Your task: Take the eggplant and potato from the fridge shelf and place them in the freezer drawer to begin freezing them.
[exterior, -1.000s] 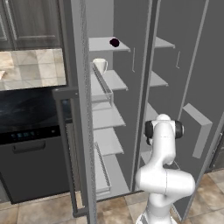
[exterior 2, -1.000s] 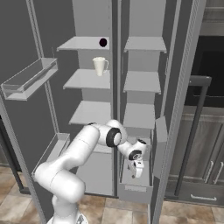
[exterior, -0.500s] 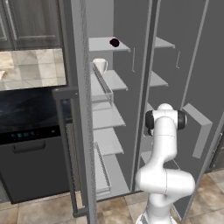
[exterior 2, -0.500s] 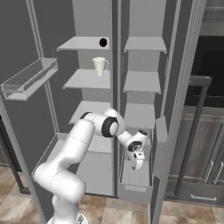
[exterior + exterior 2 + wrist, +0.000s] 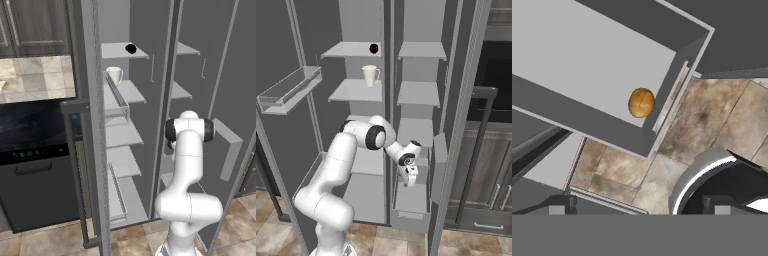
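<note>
The tan-orange potato (image 5: 642, 102) lies inside the grey freezer drawer (image 5: 587, 120), close to one corner. My gripper (image 5: 639, 207) hangs open above that drawer, holding nothing. From the right base, the gripper (image 5: 408, 176) hovers over the pulled-out freezer drawer (image 5: 410, 221) at the bottom of the right compartment. The dark eggplant (image 5: 374, 48) sits on the top shelf of the left compartment, over a white cup (image 5: 370, 75) one shelf lower. The eggplant (image 5: 131, 48) and cup (image 5: 115, 75) are also in the left base view.
A see-through door bin (image 5: 286, 92) juts from the open left door. The open right door (image 5: 463, 125) stands close beside the arm. A dark oven (image 5: 498, 85) and cabinets lie to the right. Tiled floor (image 5: 712, 120) runs beside the drawer.
The arm has lifted and its elbow has swung up, raising the open gripper a little above the freezer drawer. Eggplant and cup have not moved.
</note>
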